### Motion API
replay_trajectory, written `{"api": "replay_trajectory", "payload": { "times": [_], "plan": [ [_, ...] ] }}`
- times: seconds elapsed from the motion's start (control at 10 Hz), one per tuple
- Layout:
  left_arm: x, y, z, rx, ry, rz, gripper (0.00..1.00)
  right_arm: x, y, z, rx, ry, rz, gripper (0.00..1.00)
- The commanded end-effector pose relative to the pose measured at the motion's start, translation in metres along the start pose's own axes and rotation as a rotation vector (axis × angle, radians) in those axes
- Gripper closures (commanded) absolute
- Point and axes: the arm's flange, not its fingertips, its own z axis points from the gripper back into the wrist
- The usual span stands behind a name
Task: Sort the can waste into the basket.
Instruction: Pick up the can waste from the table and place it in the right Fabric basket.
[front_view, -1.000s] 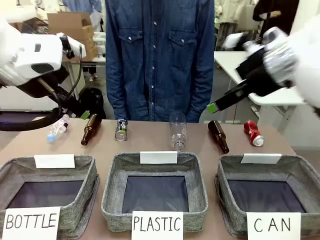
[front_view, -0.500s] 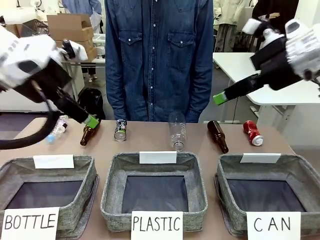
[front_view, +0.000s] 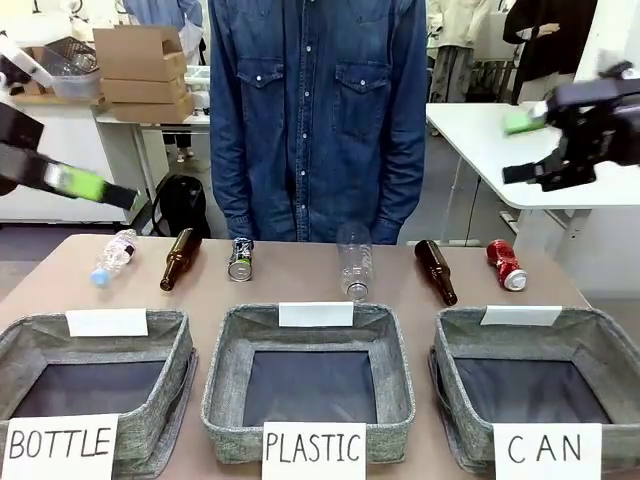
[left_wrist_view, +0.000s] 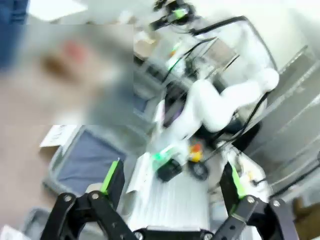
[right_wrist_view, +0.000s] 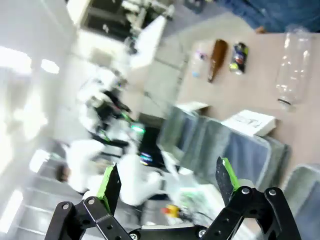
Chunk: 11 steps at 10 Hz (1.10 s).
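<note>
The dark blue Pepsi can (front_view: 241, 259) lies at the table's far side, left of centre, and the dented red can (front_view: 507, 266) lies at the far right. The grey basket (front_view: 446, 385) signed "CAN" stands open at the front right, directly in front of the red can. My left gripper (front_view: 100, 188) hangs open in the air at the far left, well above the table. My right gripper (front_view: 520, 148) is open too, high at the far right, above and behind the red can. The blurred left wrist view shows its gripper (left_wrist_view: 172, 180) with wide-spread fingers holding nothing. In the right wrist view, the gripper (right_wrist_view: 167, 182) is equally spread, with the Pepsi can (right_wrist_view: 239, 55) far off.
Two brown glass bottles (front_view: 178, 259) (front_view: 437, 271), a large clear plastic bottle (front_view: 355, 262) and a small one (front_view: 113, 256) lie along the far side. Baskets signed "BOTTLE" (front_view: 185, 375) and "PLASTIC" (front_view: 222, 385) stand at front left and middle. A person in a denim shirt (front_view: 318, 110) stands behind the table.
Both arms have swung up and outward. The left gripper left the spot by the brown bottle for the far left; the right one rose toward the right edge.
</note>
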Motion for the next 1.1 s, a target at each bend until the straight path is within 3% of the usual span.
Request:
{"api": "replay_trajectory", "payload": {
  "times": [0.0, 0.1, 0.2, 0.3, 0.4, 1.0],
  "plan": [
    [-0.013, 0.017, 0.021, -0.053, -0.243, 0.145, 0.0, 0.003, -0.016, 0.011, 0.072, -0.169, -0.168, 0.0],
    [-0.019, 0.013, 0.034, 0.002, -0.381, 0.163, 0.0, -0.001, -0.021, 0.013, 0.036, -0.206, -0.172, 0.0],
    [-0.021, 0.01, 0.034, 0.011, -0.398, 0.161, 0.0, -0.004, -0.024, 0.007, 0.017, -0.187, -0.152, 0.0],
    [-0.018, 0.012, 0.035, 0.053, -0.341, 0.199, 0.0, -0.007, -0.026, -0.004, -0.063, -0.175, -0.064, 0.0],
    [-0.004, 0.026, 0.06, -0.048, -0.378, 0.169, 0.0, 0.006, -0.029, 0.026, 0.059, -0.185, -0.205, 0.0],
    [-0.004, 0.026, 0.06, -0.048, -0.378, 0.169, 0.0, 0.006, -0.029, 0.026, 0.059, -0.185, -0.205, 0.0]
  ]
}}
